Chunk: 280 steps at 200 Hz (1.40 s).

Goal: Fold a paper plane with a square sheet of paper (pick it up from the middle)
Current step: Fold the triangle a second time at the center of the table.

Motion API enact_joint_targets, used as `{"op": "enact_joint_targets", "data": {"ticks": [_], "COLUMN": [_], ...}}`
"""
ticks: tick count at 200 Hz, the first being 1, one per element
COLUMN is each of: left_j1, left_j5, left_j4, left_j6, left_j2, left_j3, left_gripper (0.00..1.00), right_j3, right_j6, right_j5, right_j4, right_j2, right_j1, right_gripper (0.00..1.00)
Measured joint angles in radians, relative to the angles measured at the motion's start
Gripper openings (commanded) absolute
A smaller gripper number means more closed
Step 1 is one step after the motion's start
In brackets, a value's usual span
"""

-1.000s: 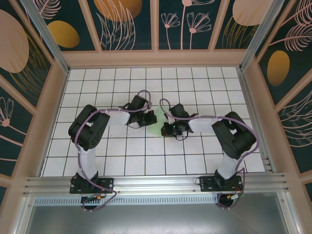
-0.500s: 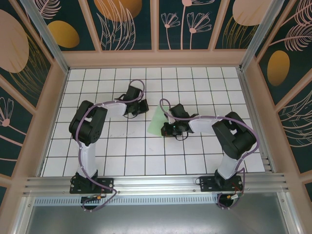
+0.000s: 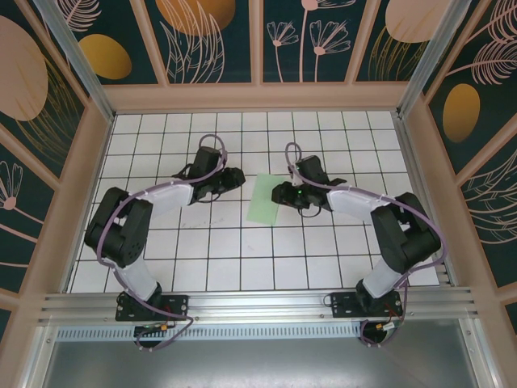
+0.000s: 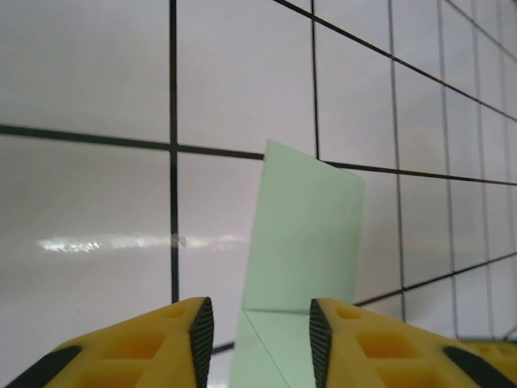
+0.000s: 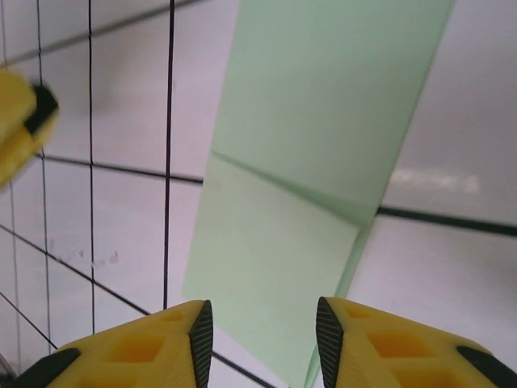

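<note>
On the tiles (image 3: 242, 259), sheet (image 3: 263, 200) lengthwise near-far

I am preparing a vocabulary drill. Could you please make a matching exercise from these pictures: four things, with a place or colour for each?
1. left gripper
2. right gripper
3. sheet of paper
4. table

A. white with a black grid
B. pale green
C. left of the sheet
D. right of the sheet

Pairs: 1-C, 2-D, 3-B, 4-A
</note>
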Motion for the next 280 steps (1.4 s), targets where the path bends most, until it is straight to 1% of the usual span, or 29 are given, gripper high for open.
{"op": "enact_joint_targets", "data": {"ticks": [27,49,71,78,90,103,137,183,207,232,242,280], "left_j1": [-0.007,-0.030,-0.062,-0.072,-0.088,-0.101,-0.118,-0.123,-0.123,-0.123,-0.123,-0.123], "left_j5": [0.059,0.098,0.127,0.134,0.146,0.156,0.179,0.194,0.193,0.193,0.193,0.194], "left_j4": [0.084,0.147,0.197,0.217,0.245,0.261,0.281,0.291,0.291,0.291,0.291,0.291], "left_j6": [-0.071,-0.124,-0.161,-0.172,-0.184,-0.198,-0.214,-0.225,-0.227,-0.227,-0.228,-0.234], "left_j2": [-0.035,-0.035,-0.025,-0.017,0.002,0.023,0.071,0.096,0.100,0.105,0.109,0.120], "left_j3": [-0.099,-0.145,-0.156,-0.156,-0.156,-0.156,-0.156,-0.156,-0.156,-0.155,-0.153,-0.145], "left_gripper": [0.46,0.46,0.46,0.45,0.45,0.45,0.46,0.46,0.46,0.46,0.46,0.46], "right_j3": [0.000,0.000,0.006,0.012,0.019,0.023,0.026,0.028,0.028,0.028,0.028,0.028], "right_j6": [-0.001,-0.004,-0.005,-0.005,-0.007,-0.011,-0.013,-0.014,-0.017,-0.019,-0.023,-0.010], "right_j5": [-0.009,-0.025,-0.046,-0.053,-0.069,-0.094,-0.137,-0.171,-0.192,-0.202,-0.203,-0.200], "right_j4": [0.016,0.022,0.021,0.022,0.026,0.032,0.044,0.053,0.060,0.071,0.074,0.075], "right_j2": [0.011,0.039,0.085,0.101,0.124,0.143,0.161,0.180,0.191,0.193,0.193,0.193], "right_j1": [-0.055,-0.059,-0.059,-0.059,-0.059,-0.059,-0.059,-0.059,-0.058,-0.058,-0.058,-0.059], "right_gripper": [0.44,0.44,0.43,0.40,0.32,0.30,0.28,0.27,0.23,0.13,0.11,0.09]}}
